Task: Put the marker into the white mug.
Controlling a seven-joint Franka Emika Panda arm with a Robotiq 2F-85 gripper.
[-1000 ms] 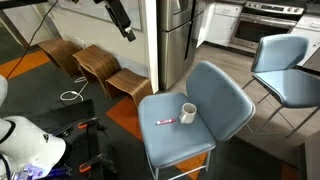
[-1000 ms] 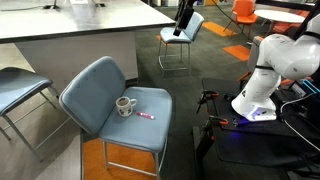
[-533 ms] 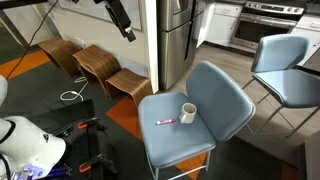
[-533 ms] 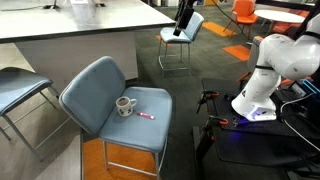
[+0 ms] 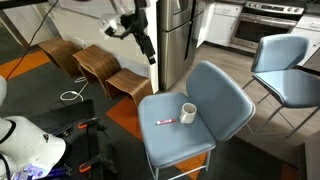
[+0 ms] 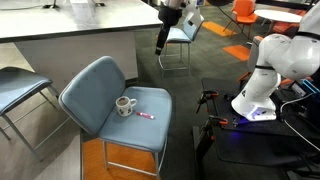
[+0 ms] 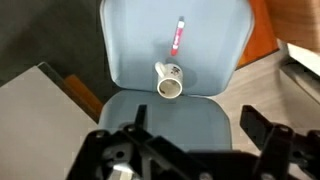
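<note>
The red-pink marker [image 5: 165,122] lies flat on the blue-grey chair seat [image 5: 170,145], just beside the white mug [image 5: 187,113]. Both show in the other exterior view too: marker [image 6: 146,116], mug [image 6: 124,105]. In the wrist view the marker [image 7: 178,36] lies beyond the mug [image 7: 169,82], whose dark opening faces the camera. My gripper [image 5: 149,50] hangs high in the air, well above and away from the chair; it also shows in an exterior view [image 6: 161,38]. In the wrist view its two dark fingers [image 7: 262,133] stand wide apart with nothing between them.
A second blue chair [image 5: 285,70] stands further back. Wooden curved stools [image 5: 100,65] sit on the floor beside a steel fridge [image 5: 178,35]. A counter [image 6: 60,35] stands behind the chair. The robot base [image 6: 265,80] is nearby, with cables on the floor.
The arm has swung down and toward the chair; the gripper is lower and closer to the seat than half a second ago. Marker and mug have not moved.
</note>
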